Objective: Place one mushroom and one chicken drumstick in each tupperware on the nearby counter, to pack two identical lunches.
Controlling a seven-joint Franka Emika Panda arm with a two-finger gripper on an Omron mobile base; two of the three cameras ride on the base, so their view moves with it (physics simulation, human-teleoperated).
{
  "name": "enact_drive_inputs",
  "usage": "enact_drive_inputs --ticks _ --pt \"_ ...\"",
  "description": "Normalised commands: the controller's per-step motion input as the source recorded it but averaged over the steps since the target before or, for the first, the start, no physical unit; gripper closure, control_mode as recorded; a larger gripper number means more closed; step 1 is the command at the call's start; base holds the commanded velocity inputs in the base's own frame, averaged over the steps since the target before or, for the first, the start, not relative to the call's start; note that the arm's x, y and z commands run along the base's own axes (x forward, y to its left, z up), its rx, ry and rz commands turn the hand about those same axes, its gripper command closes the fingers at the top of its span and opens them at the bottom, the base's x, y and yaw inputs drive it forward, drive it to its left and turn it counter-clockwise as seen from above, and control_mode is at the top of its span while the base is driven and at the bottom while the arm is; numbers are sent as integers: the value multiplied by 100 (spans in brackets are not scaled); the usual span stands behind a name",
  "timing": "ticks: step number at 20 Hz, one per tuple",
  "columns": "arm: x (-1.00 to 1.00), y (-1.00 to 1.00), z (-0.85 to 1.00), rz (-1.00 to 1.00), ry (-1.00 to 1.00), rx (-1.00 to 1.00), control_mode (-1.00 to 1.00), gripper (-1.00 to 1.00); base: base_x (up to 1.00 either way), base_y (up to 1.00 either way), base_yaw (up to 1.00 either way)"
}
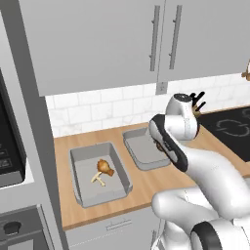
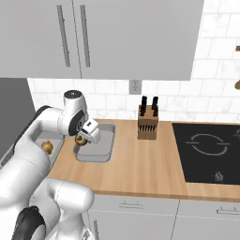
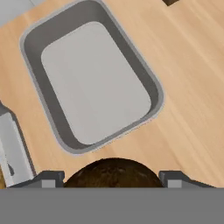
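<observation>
My gripper (image 2: 85, 136) hangs over the near edge of the right tupperware (image 2: 104, 140), shut on a dark brown rounded piece of food (image 3: 113, 171) that looks like a mushroom cap. In the hand view the fingers (image 3: 49, 178) flank this food, and the right tupperware (image 3: 94, 83) lies below with nothing in it. The left tupperware (image 1: 78, 161) holds an orange-brown drumstick (image 1: 104, 167) and a small tan piece (image 1: 97, 179) beside it. Both containers rest on the wooden counter (image 1: 146, 183). My arm hides part of the left tupperware in the right base view.
A knife block (image 2: 147, 124) stands against the tiled wall right of the containers. The black stovetop (image 2: 208, 150) lies further right. Grey upper cabinets (image 2: 103, 37) hang overhead. A dark appliance (image 1: 7, 146) sits at the far left.
</observation>
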Motion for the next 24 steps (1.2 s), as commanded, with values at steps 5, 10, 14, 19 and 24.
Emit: enact_drive_inputs --ticks 5,10,14,19,24 --pt "100 3 -36 0 -3 0 -100 100 0 0 0" --pt "100 1 -48 0 0 -1 -100 -100 0 0 0" --pt "100 0 -37 0 -1 -1 -100 -100 0 0 0" --pt "68 0 -3 0 0 0 -100 -100 0 0 0" --pt "-58 0 -4 9 -10 -1 -100 -100 0 0 0"
